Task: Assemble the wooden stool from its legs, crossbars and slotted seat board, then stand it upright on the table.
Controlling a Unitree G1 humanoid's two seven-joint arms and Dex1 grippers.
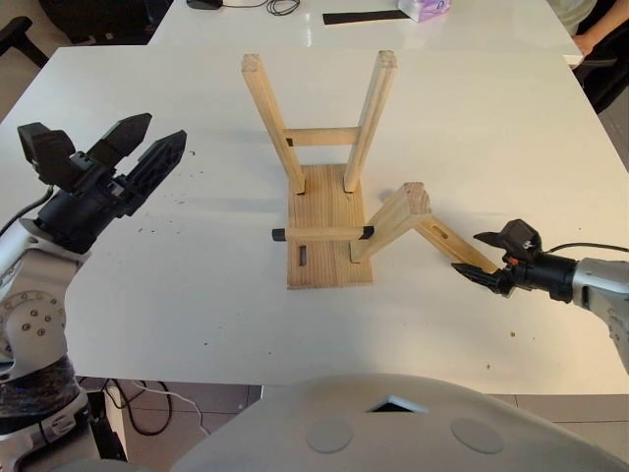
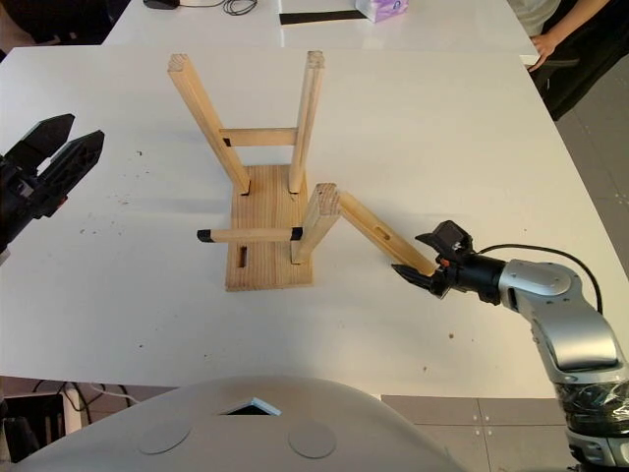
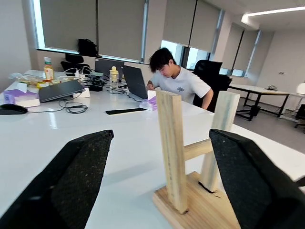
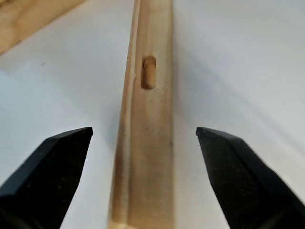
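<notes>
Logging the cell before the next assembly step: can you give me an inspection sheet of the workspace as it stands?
Surface: white table, a few dark specks on its left.
Job's things: flat slotted wooden seat board carries two upright wooden legs joined by a crossbar, plus a third leg with a black-tipped crossbar; fourth leg loose at right.
Clutter: nothing seen.
End effectors: left end effector open, above the table's left; right end effector open around the fourth leg's end.
Cables: black cable along the right arm.
Surroundings: second table behind, with purple box and black strip.
</notes>
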